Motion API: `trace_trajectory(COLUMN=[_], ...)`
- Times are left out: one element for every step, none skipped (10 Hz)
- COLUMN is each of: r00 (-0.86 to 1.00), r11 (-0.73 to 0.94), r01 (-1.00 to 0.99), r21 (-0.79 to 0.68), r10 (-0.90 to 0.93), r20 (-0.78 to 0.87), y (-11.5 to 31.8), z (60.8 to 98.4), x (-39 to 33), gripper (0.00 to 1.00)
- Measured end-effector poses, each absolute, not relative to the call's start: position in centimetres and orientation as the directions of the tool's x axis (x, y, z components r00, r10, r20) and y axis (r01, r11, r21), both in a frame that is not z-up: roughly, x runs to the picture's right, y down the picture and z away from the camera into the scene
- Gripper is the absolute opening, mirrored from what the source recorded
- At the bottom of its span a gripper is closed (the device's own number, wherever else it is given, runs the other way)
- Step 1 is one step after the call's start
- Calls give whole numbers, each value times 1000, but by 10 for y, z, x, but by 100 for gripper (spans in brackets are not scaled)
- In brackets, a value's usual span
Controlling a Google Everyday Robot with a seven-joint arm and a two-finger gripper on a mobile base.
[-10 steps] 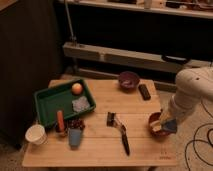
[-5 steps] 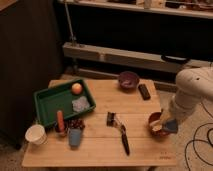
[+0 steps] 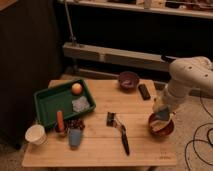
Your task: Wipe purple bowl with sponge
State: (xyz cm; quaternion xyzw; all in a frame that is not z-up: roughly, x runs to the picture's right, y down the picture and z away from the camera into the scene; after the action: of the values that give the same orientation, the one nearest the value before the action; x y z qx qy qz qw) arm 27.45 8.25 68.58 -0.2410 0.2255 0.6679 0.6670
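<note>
The purple bowl [image 3: 128, 79] stands at the far edge of the wooden table [image 3: 100, 150], right of centre. My gripper [image 3: 161, 118] hangs from the white arm [image 3: 187, 75] at the table's right side, over the dark red bowl [image 3: 161, 127]. It is shut on the blue sponge [image 3: 162, 114], which sits just above that red bowl's inside. The purple bowl lies well behind and to the left of the gripper, apart from it.
A green tray [image 3: 50, 102] on the left holds an orange [image 3: 76, 88] and a crumpled pale wrapper [image 3: 80, 104]. A white cup [image 3: 36, 134], a blue cup [image 3: 75, 136], a black-handled brush [image 3: 121, 134] and a dark block [image 3: 144, 91] also lie on the table.
</note>
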Motion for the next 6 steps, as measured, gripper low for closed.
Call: trace_trajectory(r00=[34,52,73,93,108,126], r11=[8,18,32,44,51,60], r01=[-999,-998,-996,-994,-992,-989], r21=[-47,-63,-79,-97,-114,-133], r10=[793,799,804,807,809,811], r20=[-608,-600,-590,-583,-577,-571], y=[63,50,36,19,7,-3], z=[699,710,724,743,762,782], x=[253,236,218,200,185,168], gripper=[0,0,0,0,0,0])
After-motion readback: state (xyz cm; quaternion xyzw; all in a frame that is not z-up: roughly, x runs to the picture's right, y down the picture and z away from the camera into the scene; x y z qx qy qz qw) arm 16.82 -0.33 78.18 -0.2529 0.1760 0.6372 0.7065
